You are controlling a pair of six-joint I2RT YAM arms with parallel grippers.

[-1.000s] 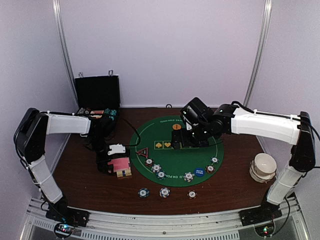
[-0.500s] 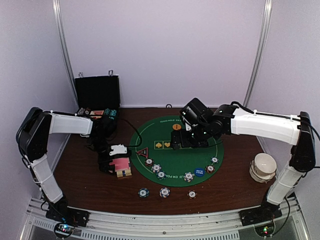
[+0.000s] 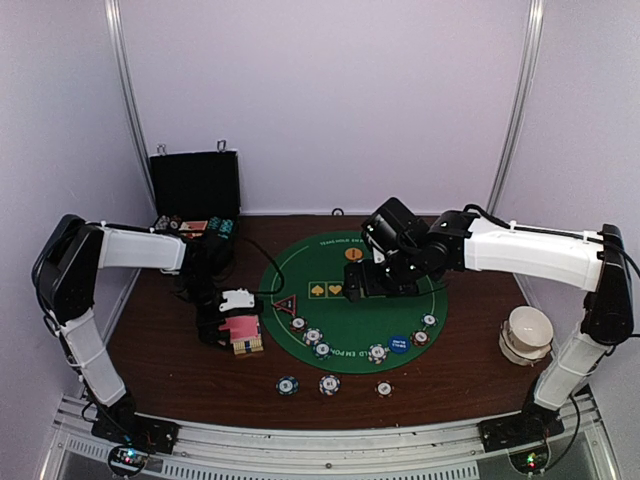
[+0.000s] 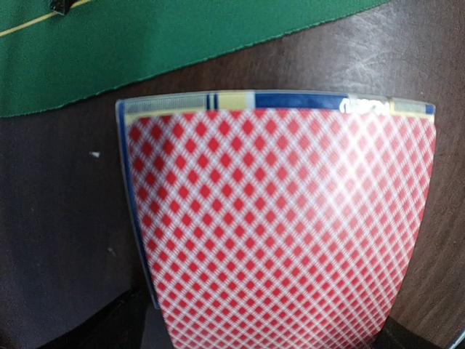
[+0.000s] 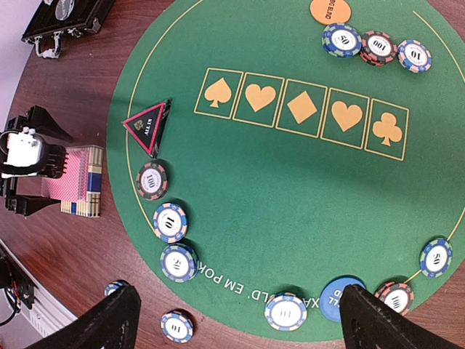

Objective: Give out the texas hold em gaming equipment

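Note:
A deck of pink-backed playing cards point(image 3: 241, 328) lies left of the green mat point(image 3: 355, 318); in the left wrist view the cards point(image 4: 280, 218) fill the frame. My left gripper point(image 3: 226, 318) stands open, its jaws either side of the deck, and no grip shows. My right gripper point(image 5: 240, 323) hovers open over the mat with nothing between its fingers. Striped chips point(image 5: 170, 222) ring the mat's near edge, with three more chips point(image 5: 378, 48) at the far side. A blue button point(image 5: 336, 298), an orange button point(image 5: 330, 10) and a red-black triangle marker point(image 5: 147, 126) lie on the mat.
A black hinged case point(image 3: 195, 185) stands open at the back left with chips in its tray. White crockery point(image 3: 527, 335) sits at the right. Three chips point(image 3: 329, 384) lie on the brown table in front of the mat.
Almost nothing: my right gripper has drifted slightly to the right over the mat. The left gripper stays at the deck.

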